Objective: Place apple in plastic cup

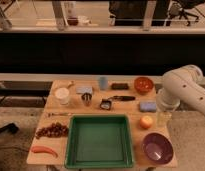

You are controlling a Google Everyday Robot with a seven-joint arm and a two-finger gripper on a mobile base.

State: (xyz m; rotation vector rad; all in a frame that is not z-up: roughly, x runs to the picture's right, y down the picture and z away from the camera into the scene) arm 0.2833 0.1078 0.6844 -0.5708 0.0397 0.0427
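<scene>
The apple [146, 121] is a small orange-yellow fruit on the wooden table [56, 112], right of the green tray and above the purple bowl. The plastic cup [103, 82] is a pale blue tumbler standing upright at the back middle of the table. My white arm comes in from the right, and my gripper [163, 118] hangs just right of the apple, close beside it at the table's right edge. The cup is far from the gripper, to the back left.
A green tray [100, 159] fills the front middle. A purple bowl [157, 147] is at front right and an orange-red bowl [143, 84] at back right. There is also a blue sponge [147, 106], white cup [62, 95], metal cup [86, 98], grapes [52, 130] and carrot [44, 149].
</scene>
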